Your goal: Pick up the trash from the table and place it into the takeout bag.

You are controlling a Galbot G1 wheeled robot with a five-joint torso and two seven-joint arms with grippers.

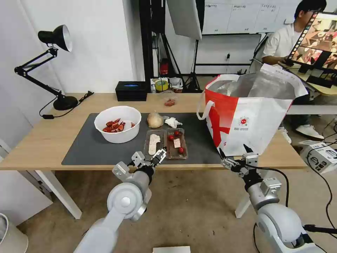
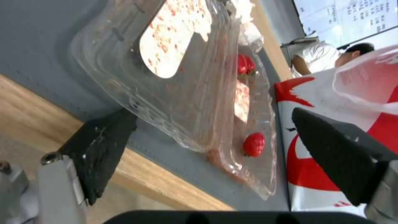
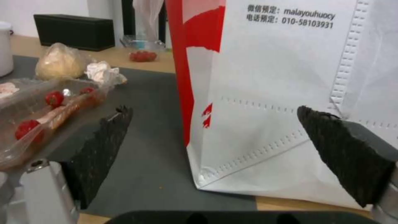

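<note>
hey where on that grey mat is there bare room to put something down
Bare mat lies left of and in front of the white bowl, and between the clear tray and the takeout bag. The middle is crowded: wrapped lump and tissue behind the tray, left gripper at its near edge.

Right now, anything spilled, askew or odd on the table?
Nothing spilled. The tray lies hinged open flat on the mat, strawberries loose in one half. The bag stands upright, mouth open. Left gripper open at the tray's near edge; right gripper open by the bag.
</note>
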